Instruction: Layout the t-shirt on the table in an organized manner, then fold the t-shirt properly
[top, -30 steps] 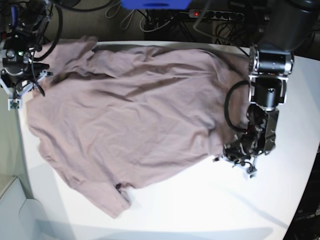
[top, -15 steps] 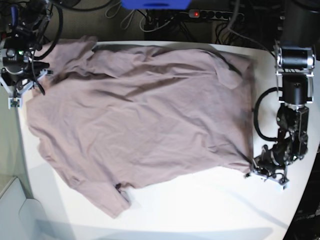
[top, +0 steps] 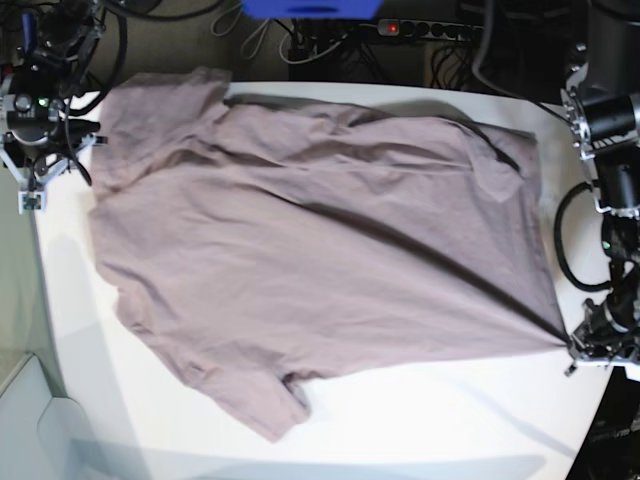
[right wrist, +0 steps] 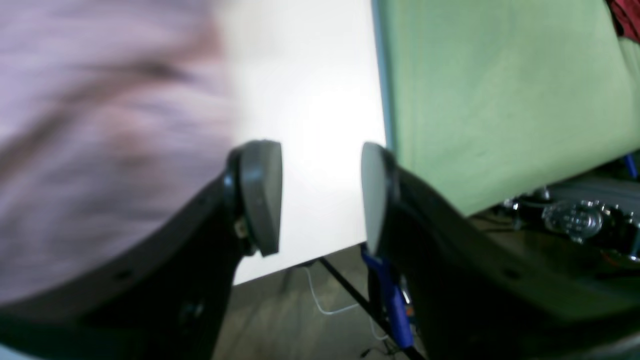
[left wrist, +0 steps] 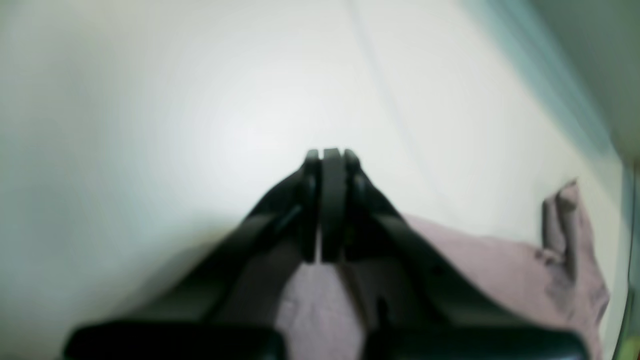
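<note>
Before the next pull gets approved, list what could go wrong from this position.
1. The left end effector, shut on the t-shirt hem, is near the table edge; pulling farther could drag cloth off.
2. The cloth is stretched taut to that one corner, so it may slip out.
3. The right end effector is open and holds nothing, so the whole shirt may slide.

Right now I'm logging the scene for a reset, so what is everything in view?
t-shirt: one, dusty mauve-pink, spread across the table, one corner pulled taut toward the base view's right edge.
table: one, white, under the shirt.
power strip: one, dark with a red light, behind the table.
left hand: one, black, shut on the t-shirt corner.
right hand: one, black, open and empty, beside the shirt at the table's edge.
</note>
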`<state>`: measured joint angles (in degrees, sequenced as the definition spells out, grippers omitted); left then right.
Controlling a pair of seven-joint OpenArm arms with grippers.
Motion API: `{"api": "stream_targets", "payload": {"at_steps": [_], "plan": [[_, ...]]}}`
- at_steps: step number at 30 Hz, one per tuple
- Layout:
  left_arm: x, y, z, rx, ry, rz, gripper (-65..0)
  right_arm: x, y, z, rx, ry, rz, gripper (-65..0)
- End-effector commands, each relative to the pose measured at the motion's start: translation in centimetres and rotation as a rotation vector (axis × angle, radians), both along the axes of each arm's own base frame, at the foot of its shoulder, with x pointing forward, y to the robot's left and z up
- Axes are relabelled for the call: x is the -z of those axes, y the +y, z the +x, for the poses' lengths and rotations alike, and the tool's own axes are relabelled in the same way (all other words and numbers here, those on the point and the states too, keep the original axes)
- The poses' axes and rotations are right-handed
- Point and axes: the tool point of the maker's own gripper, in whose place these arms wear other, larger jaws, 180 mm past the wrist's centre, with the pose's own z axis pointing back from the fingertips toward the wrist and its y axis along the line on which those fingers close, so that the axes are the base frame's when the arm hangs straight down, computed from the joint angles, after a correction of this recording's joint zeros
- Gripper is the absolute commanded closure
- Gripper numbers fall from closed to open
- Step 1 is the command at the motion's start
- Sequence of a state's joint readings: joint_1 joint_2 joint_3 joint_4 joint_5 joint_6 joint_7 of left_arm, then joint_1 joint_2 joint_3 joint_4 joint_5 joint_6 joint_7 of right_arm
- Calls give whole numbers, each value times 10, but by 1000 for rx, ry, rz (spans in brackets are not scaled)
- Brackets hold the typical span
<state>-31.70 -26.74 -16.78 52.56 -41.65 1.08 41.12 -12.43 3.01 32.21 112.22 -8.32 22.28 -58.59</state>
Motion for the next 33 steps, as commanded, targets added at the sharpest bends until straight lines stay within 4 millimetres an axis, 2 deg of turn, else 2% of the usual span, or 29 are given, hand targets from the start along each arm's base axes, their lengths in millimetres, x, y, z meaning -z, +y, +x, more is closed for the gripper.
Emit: {"api": "stream_targets", "payload": {"at_steps": [1,3,7,10,13,16,21,24,29,33], "plan": [[-41,14,14,-18,-95,27,-1,-10,-5,5,-3,-34,-25,-261],[-42,16,15,-13,-90,40,-1,-10,-5,5,-3,-34,-25,-261],[-33,4,16,24,-64,57,-1,-5,4,4,3,-34,4,-261],[-16,4,7,19,-35,54,-1,-1,11,4,3,-33,23,-261],[-7,3,2,21,-16,51,-1,1,27,13,-36,-40,44,-266],[12,5,-11,14,23,48,-1,1,53,34,-140,-49,57,-267],[34,6,-27,16,70,48,-1,-27,83,98,-301,-141,29,-267],[44,5,-36,17,92,46,-1,-44,83,144,-308,-198,35,-278],[59,6,-48,19,125,46,-1,-46,85,208,-299,-204,113,-359],[68,16,-64,-28,137,10,-1,-50,104,264,-358,-248,175,-393]]}}
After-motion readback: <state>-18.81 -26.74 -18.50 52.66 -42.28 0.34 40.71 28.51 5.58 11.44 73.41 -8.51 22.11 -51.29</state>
